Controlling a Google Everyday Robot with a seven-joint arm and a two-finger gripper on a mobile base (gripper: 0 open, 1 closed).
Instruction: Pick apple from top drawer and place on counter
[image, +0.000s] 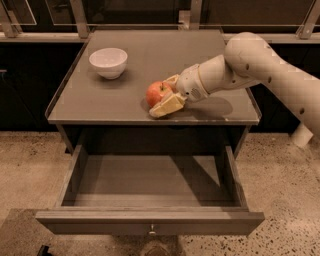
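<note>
The red and yellow apple (156, 92) rests on the counter (165, 50) near its front edge, right of centre. My gripper (161, 96) reaches in from the right with its pale fingers (167, 105) on either side of the apple, opening. The top drawer (150, 222) is pulled fully out below the counter. Its grey inside shows nothing in it, and its small knob (151, 231) is at the front centre.
A white bowl (108, 62) stands on the counter's back left. A metal railing (80, 17) with dark glass runs behind the cabinet. Speckled floor (290, 190) lies on both sides of the open drawer.
</note>
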